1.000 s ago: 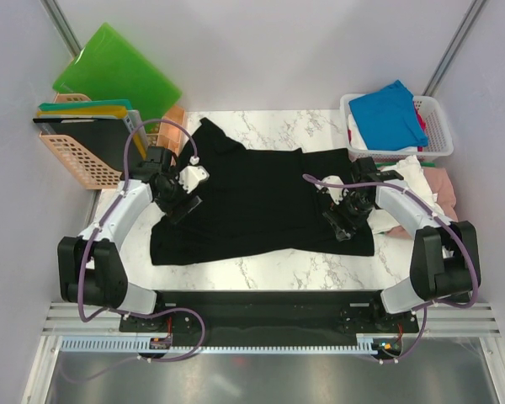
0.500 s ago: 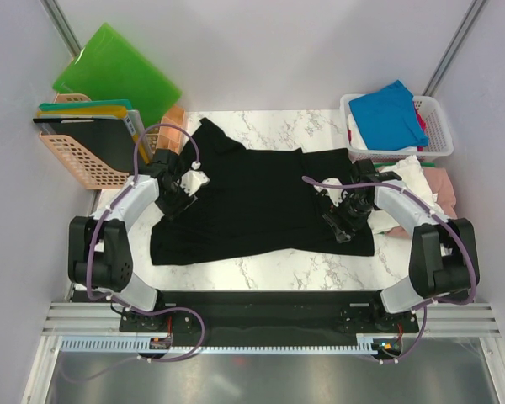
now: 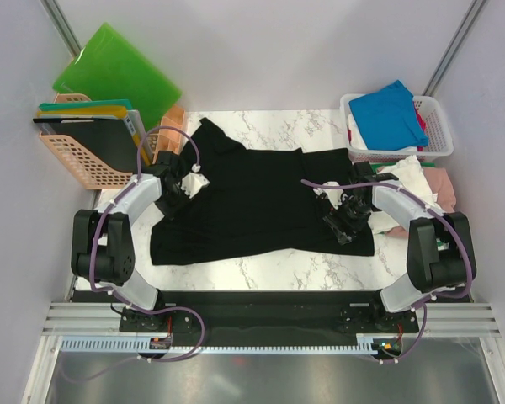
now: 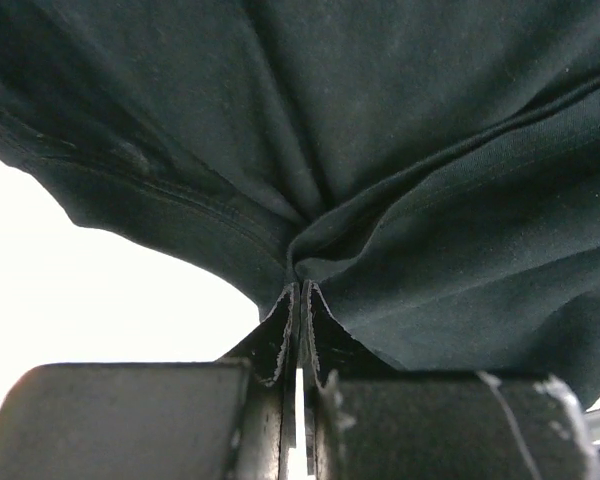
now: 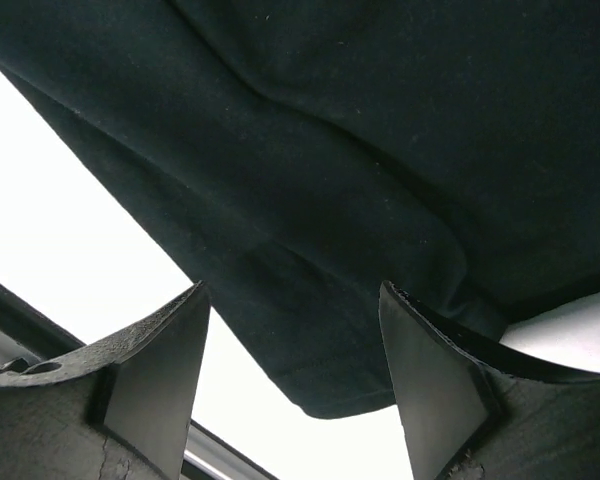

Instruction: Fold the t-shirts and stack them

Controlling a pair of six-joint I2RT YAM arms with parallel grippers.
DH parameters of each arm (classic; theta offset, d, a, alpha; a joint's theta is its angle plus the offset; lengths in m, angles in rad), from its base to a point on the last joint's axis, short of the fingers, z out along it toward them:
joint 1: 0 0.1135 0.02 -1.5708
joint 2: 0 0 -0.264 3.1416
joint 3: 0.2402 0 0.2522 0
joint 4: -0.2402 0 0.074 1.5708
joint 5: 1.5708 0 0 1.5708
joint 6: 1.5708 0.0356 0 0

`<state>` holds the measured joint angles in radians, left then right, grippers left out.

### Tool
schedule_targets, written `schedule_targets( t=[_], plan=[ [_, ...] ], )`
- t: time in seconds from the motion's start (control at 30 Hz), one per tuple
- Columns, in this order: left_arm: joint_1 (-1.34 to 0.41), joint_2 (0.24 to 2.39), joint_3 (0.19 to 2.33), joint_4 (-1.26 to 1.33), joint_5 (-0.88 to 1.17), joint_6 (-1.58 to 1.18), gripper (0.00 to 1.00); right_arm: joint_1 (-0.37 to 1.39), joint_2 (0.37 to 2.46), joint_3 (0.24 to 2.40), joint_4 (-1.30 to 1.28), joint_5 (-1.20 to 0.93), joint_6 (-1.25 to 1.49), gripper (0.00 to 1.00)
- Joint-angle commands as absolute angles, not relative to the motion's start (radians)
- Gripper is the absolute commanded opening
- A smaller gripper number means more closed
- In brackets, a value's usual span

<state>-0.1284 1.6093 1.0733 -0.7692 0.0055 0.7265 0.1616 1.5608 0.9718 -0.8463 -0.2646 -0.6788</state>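
A large black t-shirt (image 3: 252,202) lies spread across the marble table (image 3: 269,269). My left gripper (image 3: 178,187) sits at the shirt's left edge, near the sleeve. In the left wrist view its jaws are shut, and black cloth (image 4: 430,150) is pinched and puckered at the tips (image 4: 302,292). My right gripper (image 3: 343,222) hovers over the shirt's lower right corner. The right wrist view shows that gripper (image 5: 290,305) open, and a hemmed corner of the black cloth (image 5: 360,150) lies between its fingers without being gripped. A bright blue t-shirt (image 3: 391,111) tops the basket at the back right.
A white basket (image 3: 439,126) holds the blue shirt at the back right. White cloth (image 3: 414,175) and pink cloth (image 3: 443,180) are piled below it, beside the right arm. At the back left, an orange basket (image 3: 77,164) holds upright boards, and a green board (image 3: 114,71) leans behind it.
My left gripper moved down to the shirt's left edge and closed on the cloth. The right gripper stayed over the lower right corner, still open.
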Motion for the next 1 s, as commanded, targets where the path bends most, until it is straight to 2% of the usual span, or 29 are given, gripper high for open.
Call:
schedule_targets(
  t=[0.0, 0.43, 0.97],
  plan=[
    [-0.124, 1.582, 1.075, -0.765, 0.011, 0.718, 0.02, 0.16, 1.577, 0.986, -0.83, -0.276, -0.69, 0.75],
    [-0.135, 1.617, 1.299, -0.773, 0.023, 0.695, 0.02, 0.16, 1.577, 0.983, -0.833, -0.281, -0.689, 0.74],
    [-0.16, 1.87, 1.581, -0.756, -0.02, 0.649, 0.02, 0.158, 1.568, 0.96, -0.836, -0.252, -0.709, 0.72]
  ],
)
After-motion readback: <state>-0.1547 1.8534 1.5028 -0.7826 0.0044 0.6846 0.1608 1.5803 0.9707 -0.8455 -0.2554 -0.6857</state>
